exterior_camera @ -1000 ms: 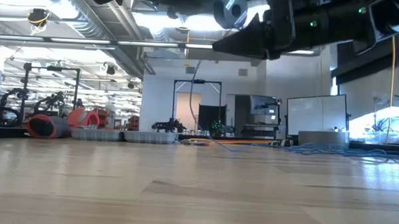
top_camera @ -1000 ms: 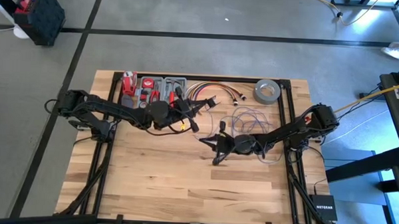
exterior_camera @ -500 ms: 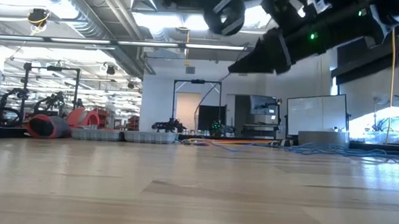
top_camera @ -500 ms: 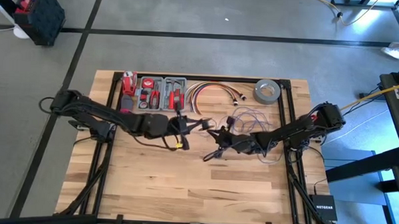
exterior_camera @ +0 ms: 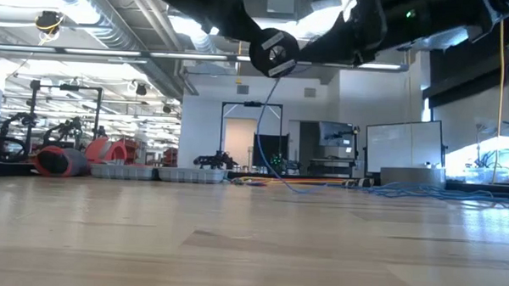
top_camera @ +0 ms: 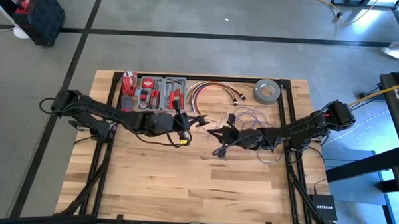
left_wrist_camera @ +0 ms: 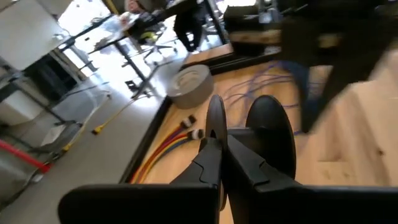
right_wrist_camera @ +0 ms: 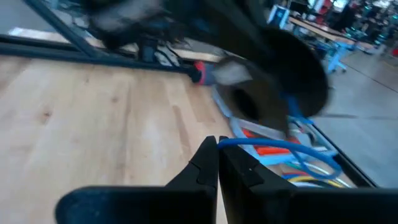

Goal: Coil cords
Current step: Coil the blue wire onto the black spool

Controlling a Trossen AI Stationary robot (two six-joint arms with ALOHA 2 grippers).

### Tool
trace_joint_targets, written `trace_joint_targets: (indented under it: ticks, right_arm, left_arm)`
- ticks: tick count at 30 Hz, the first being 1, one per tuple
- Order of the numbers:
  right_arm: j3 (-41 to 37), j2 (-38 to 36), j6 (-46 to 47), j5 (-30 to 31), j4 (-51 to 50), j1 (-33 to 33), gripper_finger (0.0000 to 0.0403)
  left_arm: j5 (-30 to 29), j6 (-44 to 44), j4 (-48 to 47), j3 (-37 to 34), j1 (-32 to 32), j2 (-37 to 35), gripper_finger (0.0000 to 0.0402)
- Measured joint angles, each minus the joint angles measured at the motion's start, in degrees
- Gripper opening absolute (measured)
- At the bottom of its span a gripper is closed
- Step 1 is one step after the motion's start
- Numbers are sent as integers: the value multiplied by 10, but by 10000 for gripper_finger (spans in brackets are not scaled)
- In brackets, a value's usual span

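From above, I see both dark arms meeting over the middle of the light wooden table, toward its far edge. My left gripper and right gripper sit just beside each other.

The left wrist view shows what my left jaws are doing: they are closed on the small round black disc, pinched edge-on. The low view turns that disc face-on, held high above the table between the two arms, with the long, very thin grey-blue wire dropping from it almost straight down, then curving toward the table's right side.

The right wrist view adds that my right jaws are closed on the wire, which runs sideways out of the fingertips, the disc a blur just beyond.

The rest of the wire lies in loose loops on the table near the far right corner, best seen from above. Along the far edge are the grey tape roll, the curved bundle of red, yellow and white cables and a grey tray of red-handled tools.
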Motion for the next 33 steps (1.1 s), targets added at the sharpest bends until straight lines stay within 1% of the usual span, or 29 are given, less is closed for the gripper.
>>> trace_joint_targets:
  ticks: [4, 6, 8, 11, 13, 16, 22, 26, 33]
  right_arm:
    - [0, -1, 4, -17, 1, -19, 7]
    - [0, -8, 5, -38, -1, -19, 7]
    - [0, -15, 12, -69, 20, -19, 7]
    - [1, -13, 36, -120, 55, -19, 7]
    - [1, -5, 49, -138, 78, -19, 7]
    - [2, 12, 61, -139, 95, -19, 7]
    - [28, 46, 52, -137, 112, -22, 7]
    - [29, 58, 47, -115, 103, -30, 7]
    - [29, 60, 51, -99, 91, -29, 7]
  left_arm:
    - [26, -1, -20, 0, -2, 0, 0]
    - [31, -6, -44, 0, 0, 0, 0]
    - [32, -11, -52, 0, 6, 3, 0]
    - [33, -5, -15, 0, 17, 15, 0]
    - [38, 1, 20, 0, 24, 28, 0]
    - [62, -2, 68, 0, 33, 53, 0]
    - [72, -8, 140, 0, 34, 89, 0]
    - [71, -23, 187, 0, 32, 89, 0]
    - [71, -36, 236, 0, 29, 78, 0]
